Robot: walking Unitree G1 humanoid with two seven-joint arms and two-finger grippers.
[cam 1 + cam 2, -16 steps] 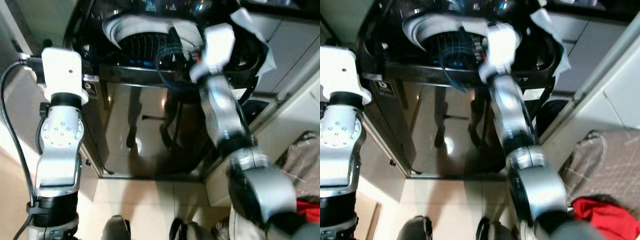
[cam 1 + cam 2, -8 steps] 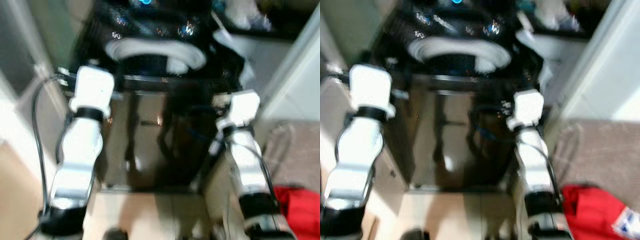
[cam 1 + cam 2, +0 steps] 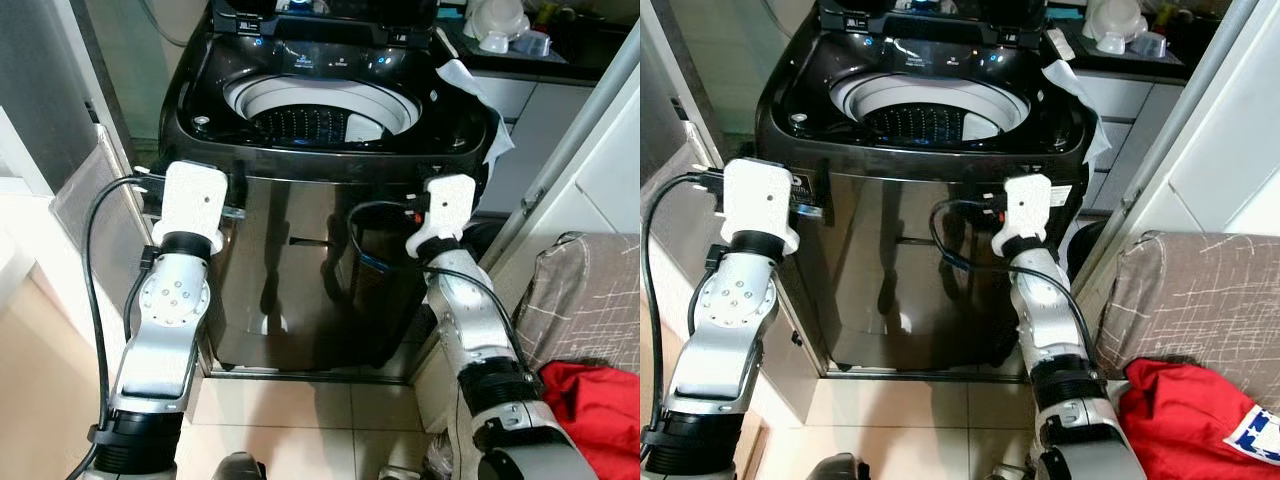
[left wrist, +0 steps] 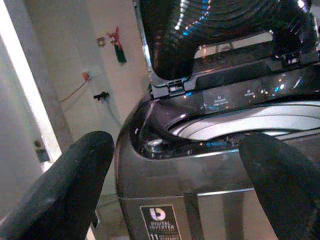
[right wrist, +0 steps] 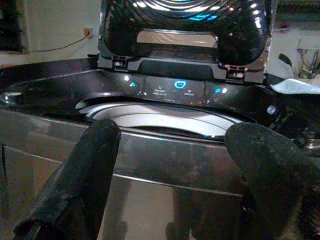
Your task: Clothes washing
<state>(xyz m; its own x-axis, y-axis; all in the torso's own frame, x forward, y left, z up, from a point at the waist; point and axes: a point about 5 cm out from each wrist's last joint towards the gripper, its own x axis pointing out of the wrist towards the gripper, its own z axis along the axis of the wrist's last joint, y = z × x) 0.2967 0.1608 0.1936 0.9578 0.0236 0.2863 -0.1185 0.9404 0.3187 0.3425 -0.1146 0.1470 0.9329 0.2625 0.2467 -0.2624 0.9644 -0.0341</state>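
The glossy black top-loading washing machine (image 3: 330, 150) is standing straight ahead of the robot with its curved black lid (image 5: 185, 25) raised at the far side, leaving the white-rimmed drum opening (image 3: 320, 105) showing. The left gripper (image 4: 172, 192) is hovering in front of the near left corner of the machine, its two black fingers (image 4: 75, 185) spread wide with nothing between them. The right gripper (image 5: 175, 182) is hanging before the near right part of the machine's front, its black fingers (image 5: 80, 175) likewise wide apart and gripping nothing. A crumpled white sheet (image 3: 465, 95) is lying over the machine's right edge. On the near right, a red garment (image 3: 1190, 420) is resting on a grey checked fabric seat (image 3: 1200, 300), well apart from the machine. A black cable (image 3: 95, 250) is looping beside the left arm
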